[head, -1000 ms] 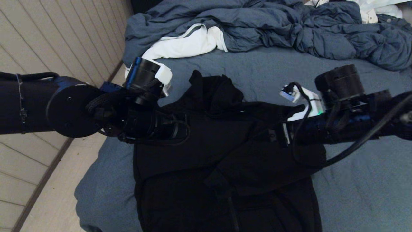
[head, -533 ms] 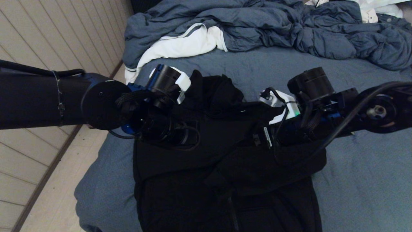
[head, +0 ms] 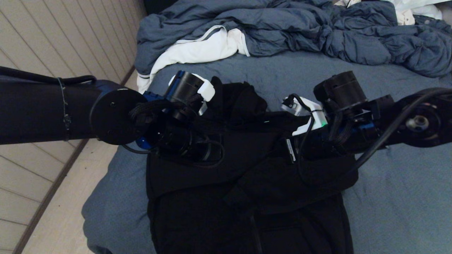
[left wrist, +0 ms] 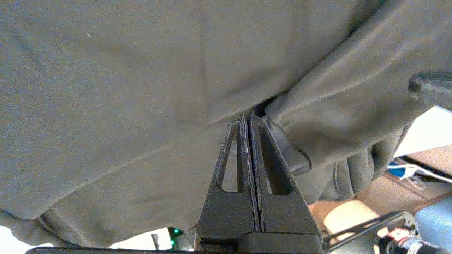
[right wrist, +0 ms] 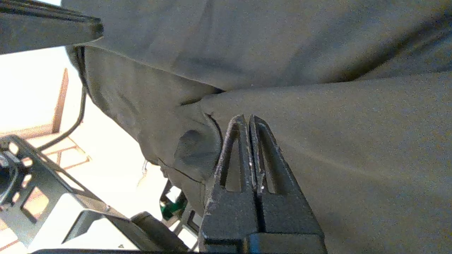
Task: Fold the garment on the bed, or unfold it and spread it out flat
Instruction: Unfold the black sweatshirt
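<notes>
From my station I see the black garment lying on the bed, on the slate-blue sheet near the edge closest to me, and its upper part is bunched up and raised between the two arms. My left gripper is at the left upper part of the garment, and in the left wrist view its two fingers are pressed together with their tips pushed into a fold of the dark cloth; if some cloth is pinched between them I cannot tell for sure. My right gripper is at the right upper part, and its fingers are also pressed together, tips against a fold where two layers meet; again a real grip I cannot confirm. In the head view both grippers are hidden by the wrists and the black cloth. Behind the garment, the blue-grey duvet is crumpled at the far side of the bed, and a white cloth lies partly under it.
</notes>
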Robot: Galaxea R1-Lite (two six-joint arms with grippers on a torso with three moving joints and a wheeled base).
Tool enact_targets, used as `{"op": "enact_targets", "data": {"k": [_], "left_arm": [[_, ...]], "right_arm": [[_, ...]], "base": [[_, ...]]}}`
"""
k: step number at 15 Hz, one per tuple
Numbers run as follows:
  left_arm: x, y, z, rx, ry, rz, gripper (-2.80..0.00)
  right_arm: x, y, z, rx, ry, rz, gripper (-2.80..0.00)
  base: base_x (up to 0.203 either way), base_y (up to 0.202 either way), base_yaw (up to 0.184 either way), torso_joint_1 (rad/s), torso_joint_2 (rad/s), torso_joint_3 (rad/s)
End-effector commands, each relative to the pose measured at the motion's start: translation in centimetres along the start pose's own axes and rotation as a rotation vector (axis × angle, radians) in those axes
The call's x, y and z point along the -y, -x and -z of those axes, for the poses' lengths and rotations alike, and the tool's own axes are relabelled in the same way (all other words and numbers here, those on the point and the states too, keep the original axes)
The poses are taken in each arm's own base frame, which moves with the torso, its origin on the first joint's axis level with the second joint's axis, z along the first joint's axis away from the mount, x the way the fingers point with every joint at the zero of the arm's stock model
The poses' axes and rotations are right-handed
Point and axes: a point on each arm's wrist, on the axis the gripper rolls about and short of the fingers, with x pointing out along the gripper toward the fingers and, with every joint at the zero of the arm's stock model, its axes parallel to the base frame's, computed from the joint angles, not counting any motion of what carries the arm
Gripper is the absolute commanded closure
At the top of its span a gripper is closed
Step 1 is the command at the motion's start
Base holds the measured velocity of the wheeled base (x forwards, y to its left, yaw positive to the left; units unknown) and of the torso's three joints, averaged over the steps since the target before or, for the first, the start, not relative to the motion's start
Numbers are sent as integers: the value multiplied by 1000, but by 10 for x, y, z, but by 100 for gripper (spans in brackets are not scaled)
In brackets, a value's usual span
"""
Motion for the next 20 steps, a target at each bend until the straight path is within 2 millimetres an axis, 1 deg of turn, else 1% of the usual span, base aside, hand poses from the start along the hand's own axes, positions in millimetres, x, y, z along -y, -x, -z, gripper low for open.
{"op": "enact_targets", "data": {"k": [1, 3, 5, 7, 11, 16, 19, 20], "left_arm": [[0, 1, 1, -1, 2, -1, 0], [1, 0, 2, -5, -2, 1, 0], [5, 0, 5, -14, -11, 8, 0], [6, -6, 9, -31, -15, 6, 0], [7, -8, 9, -31, 3, 8, 0], [9, -4, 10, -27, 20, 14, 0], [12, -9, 15, -45, 19, 13, 0], [14, -9, 17, -50, 14, 15, 0]], "right_arm": [[-1, 2, 0, 4, 2, -5, 0], [-2, 1, 1, -2, 4, -6, 0], [-8, -6, 6, -31, 18, -20, 0], [-21, -15, 13, -65, 44, -22, 0], [-41, -31, 27, -118, 96, 4, 0], [-52, -39, 38, -151, 136, -5, 0], [-59, -50, 49, -201, 158, -13, 0], [-62, -53, 55, -214, 168, 0, -280]], "base": [[0, 0, 0, 0, 0, 0], [0, 0, 0, 0, 0, 0], [0, 0, 0, 0, 0, 0], [0, 0, 0, 0, 0, 0], [0, 0, 0, 0, 0, 0], [0, 0, 0, 0, 0, 0], [0, 0, 0, 0, 0, 0], [0, 0, 0, 0, 0, 0]]}}
